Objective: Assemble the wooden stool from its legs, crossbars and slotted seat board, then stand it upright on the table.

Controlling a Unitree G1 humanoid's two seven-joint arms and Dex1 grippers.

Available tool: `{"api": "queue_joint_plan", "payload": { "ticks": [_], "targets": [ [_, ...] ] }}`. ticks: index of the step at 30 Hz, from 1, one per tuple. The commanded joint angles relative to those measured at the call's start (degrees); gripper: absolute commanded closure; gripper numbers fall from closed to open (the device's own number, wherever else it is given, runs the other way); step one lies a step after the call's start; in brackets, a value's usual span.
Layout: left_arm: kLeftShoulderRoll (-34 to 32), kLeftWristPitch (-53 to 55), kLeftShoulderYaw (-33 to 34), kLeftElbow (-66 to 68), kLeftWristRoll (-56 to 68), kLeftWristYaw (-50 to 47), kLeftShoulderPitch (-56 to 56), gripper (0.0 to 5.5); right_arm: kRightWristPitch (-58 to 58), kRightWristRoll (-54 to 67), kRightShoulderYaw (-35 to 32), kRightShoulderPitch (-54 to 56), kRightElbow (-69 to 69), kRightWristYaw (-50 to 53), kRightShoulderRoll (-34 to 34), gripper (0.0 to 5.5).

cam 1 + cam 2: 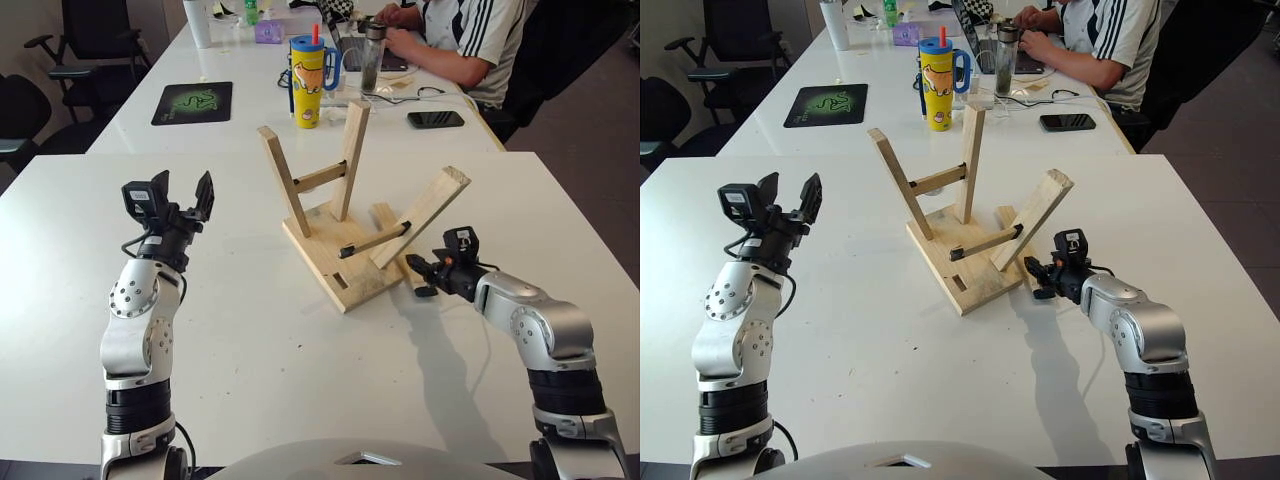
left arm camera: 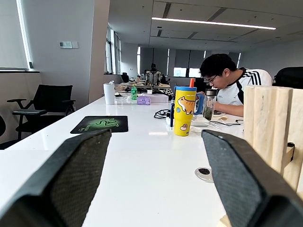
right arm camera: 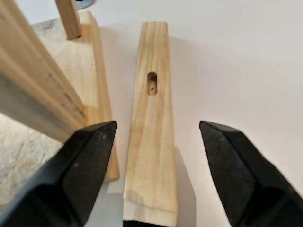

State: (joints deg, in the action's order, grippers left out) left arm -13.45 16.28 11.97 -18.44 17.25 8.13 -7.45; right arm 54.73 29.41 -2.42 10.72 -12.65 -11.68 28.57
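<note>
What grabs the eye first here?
The half-built stool upside down mid-table: two legs stand on the seat board, joined by a crossbar, and a third leg leans toward the robot's right. Next, the right claw, open either side of a loose leg lying flat beside the board. The left claw is raised and open at the left.

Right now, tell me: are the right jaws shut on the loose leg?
No, the right jaws stand open either side of the loose leg.
</note>
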Motion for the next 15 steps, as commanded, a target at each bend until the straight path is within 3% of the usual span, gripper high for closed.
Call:
{"api": "queue_joint_plan", "payload": {
  "ticks": [1,13,15],
  "targets": [
    [0.0,0.4,-0.5,-0.9,-0.7,-0.1,0.3,1.96,1.4,-2.2,2.3,2.4,2.1,-2.3,0.7,2.13],
    [3.6,1.0,-2.7,-1.1,-0.1,-0.9,2.2,1.96,0.5,-8.5,2.8,6.1,11.7,-4.0,-0.4,2.13],
    [3.7,1.0,-2.7,-1.0,-0.1,-0.9,2.1,1.96,0.0,-9.5,3.7,6.2,12.7,-5.0,-0.2,2.46]
  ]
}}
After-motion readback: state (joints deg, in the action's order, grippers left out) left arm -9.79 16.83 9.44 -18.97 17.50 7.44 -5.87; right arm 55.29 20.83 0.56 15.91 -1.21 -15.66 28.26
